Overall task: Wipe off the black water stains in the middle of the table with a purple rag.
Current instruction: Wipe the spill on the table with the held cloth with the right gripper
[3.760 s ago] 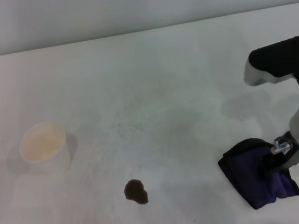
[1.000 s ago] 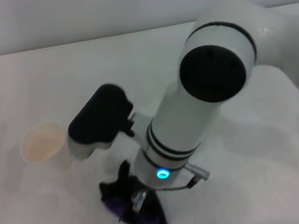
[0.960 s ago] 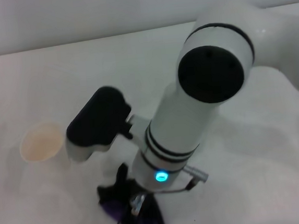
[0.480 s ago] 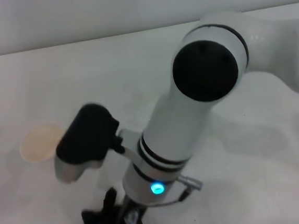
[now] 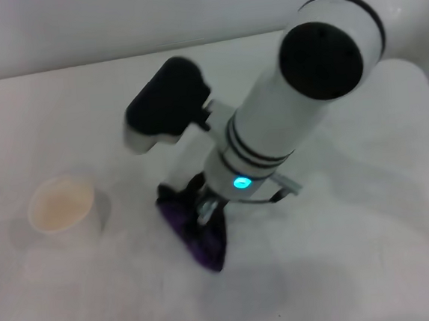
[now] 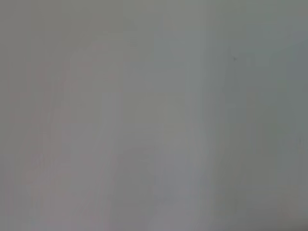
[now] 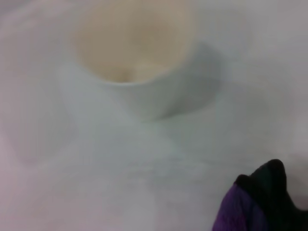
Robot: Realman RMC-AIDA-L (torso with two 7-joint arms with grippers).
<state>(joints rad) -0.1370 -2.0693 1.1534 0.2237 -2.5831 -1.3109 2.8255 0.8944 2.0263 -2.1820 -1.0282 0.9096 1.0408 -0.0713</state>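
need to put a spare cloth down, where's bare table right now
Bare table lies on the robot's right of the purple rag, and along the far edge behind the cup. The middle is crowded: the right gripper presses the rag there. The strip between cup and rag is narrow.

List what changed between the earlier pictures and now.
The right gripper carried the purple rag from the table's right side across to the middle, where the dark blot lay; no blot shows now. The cup stayed put.
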